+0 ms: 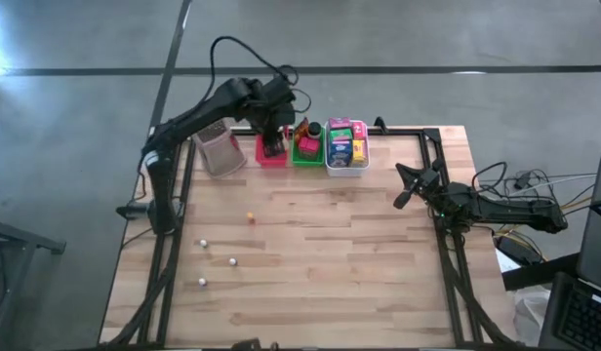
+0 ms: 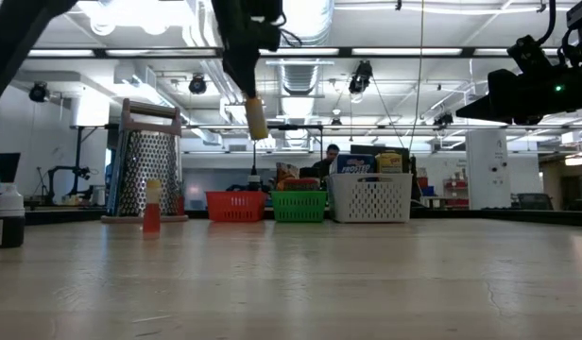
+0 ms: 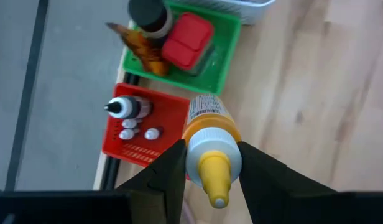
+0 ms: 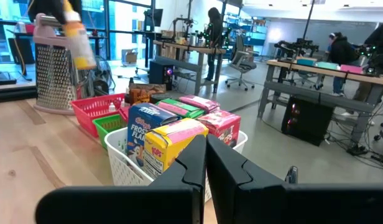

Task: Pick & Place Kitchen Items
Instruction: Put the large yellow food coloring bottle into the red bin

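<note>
Yellow-capped bottle (image 3: 209,140) clamped between left fingers (image 3: 163,177), above red tray (image 3: 148,134), right fingers (image 4: 201,165) closed.

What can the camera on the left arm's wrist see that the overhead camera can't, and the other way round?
Only the left wrist view shows what the left gripper holds: a yellow-capped bottle, clamped between its jaws above the red tray, where small pale bottles lie. Only the high view shows the whole table, the right gripper waiting at the table's edge, and the metal grater. Both show the red and green trays.
</note>
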Controlling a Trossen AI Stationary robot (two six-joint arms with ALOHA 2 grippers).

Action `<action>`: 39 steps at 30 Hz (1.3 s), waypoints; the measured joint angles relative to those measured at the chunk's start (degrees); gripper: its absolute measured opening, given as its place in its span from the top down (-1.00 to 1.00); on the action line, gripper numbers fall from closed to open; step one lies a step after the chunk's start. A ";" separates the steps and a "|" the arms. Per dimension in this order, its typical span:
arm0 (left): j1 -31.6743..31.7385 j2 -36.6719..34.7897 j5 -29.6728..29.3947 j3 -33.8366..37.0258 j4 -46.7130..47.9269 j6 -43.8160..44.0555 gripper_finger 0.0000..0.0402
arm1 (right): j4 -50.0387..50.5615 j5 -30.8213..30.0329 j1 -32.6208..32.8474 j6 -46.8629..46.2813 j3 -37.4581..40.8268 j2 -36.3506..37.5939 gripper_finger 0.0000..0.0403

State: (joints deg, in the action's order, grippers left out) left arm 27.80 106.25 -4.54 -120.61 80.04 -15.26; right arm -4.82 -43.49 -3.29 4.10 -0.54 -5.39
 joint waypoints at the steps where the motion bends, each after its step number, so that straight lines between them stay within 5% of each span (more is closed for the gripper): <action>1: 0.69 0.69 0.00 -0.36 -0.03 -0.37 0.32 | 0.00 0.00 0.00 0.00 0.00 0.00 0.96; 23: 6.65 9.48 0.50 3.89 -5.11 -3.09 0.32 | 0.00 -0.02 -0.02 0.00 -0.01 0.00 0.96; 39: 9.02 9.19 -0.90 10.95 -10.04 -3.05 0.32 | 0.00 -0.01 0.00 0.00 0.00 0.00 0.96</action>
State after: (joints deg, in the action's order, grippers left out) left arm 36.82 115.44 -5.43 -109.66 70.00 -18.31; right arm -4.82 -43.49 -3.29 4.10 -0.54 -5.39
